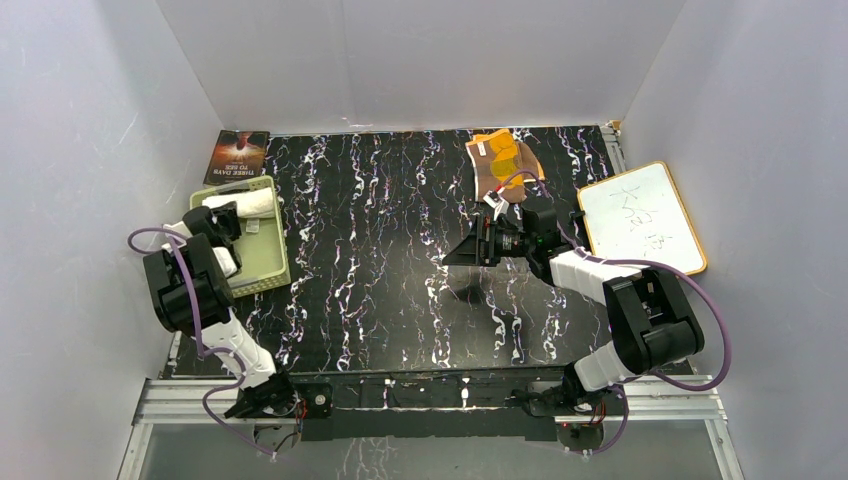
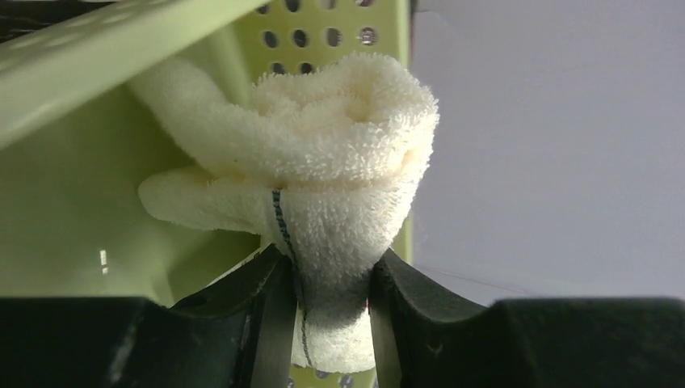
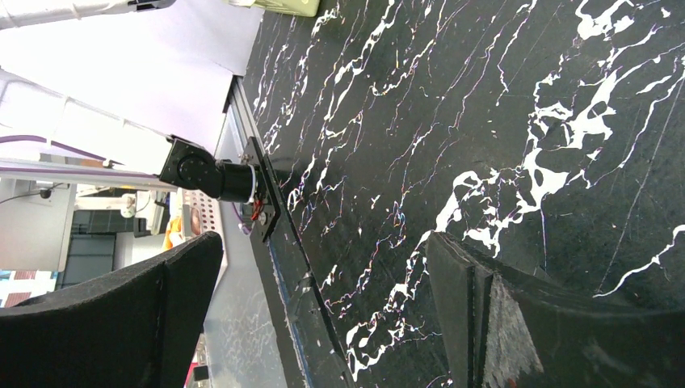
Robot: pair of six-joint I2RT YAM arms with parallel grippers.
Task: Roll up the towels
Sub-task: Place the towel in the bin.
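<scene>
Left gripper [image 2: 331, 284] pinches one cream terry towel [image 2: 339, 137] in green plastic basket [image 1: 264, 272]; right gripper [image 3: 323, 250] spread, empty. One brown-yellow towel [image 1: 505, 160] right of basket. Black marbled counter [image 1: 380, 250], white walls [image 1: 420, 60].

Two robot arms of matching build. The left arm [image 1: 190, 285] and the right arm [image 1: 650, 325] each alternate chunky black motor housings with smooth white links. A thin purple cable [image 1: 133, 240] loops loosely outside each arm and runs down to a black base, where small red wires [image 1: 300, 408] show. The left gripper [image 2: 331, 279] has matte black fingers [image 2: 258, 323] with smooth curved edges. The right gripper [image 3: 323, 267] has wedge-shaped fingers [image 3: 485, 315] in the same black, faintly grainy.
</scene>
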